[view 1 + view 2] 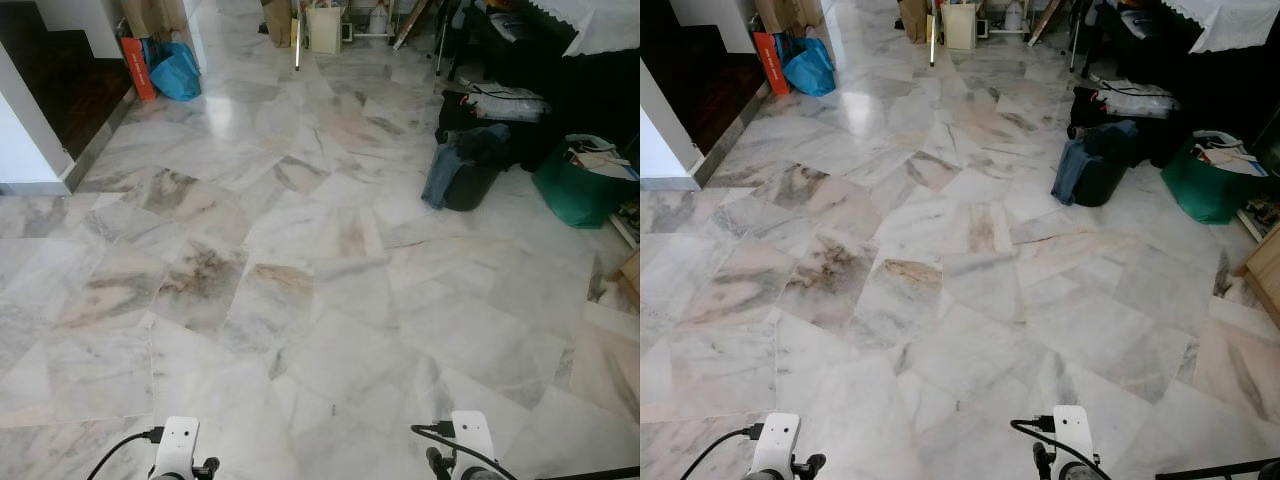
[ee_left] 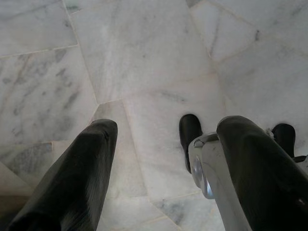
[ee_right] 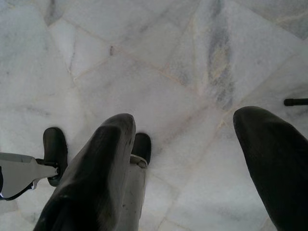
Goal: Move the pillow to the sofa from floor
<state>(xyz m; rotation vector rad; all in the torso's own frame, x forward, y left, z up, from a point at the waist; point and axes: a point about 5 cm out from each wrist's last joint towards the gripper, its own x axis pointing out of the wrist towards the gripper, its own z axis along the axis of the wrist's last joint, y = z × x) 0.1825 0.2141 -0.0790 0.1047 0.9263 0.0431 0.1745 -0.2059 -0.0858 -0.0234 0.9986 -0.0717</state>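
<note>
Hanging low over the floor [image 1: 300, 300], the left hand [image 2: 163, 159] and right hand [image 3: 187, 159] are held apart and empty; no pillow is seen, so searching is judged necessary.

A pale marble floor [image 1: 300, 300] carries a blue bag [image 1: 176, 72], a black bin [image 1: 470, 175] and a green basket [image 1: 578, 190].

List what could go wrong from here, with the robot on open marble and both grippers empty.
1. The dark bin draped with clothes and the green basket crowd the robot's right; veering there risks a bump.
2. The marble floor is glossy, so footing may slip.
3. The left gripper and right gripper hang open over bare floor; no pillow is located yet.
</note>
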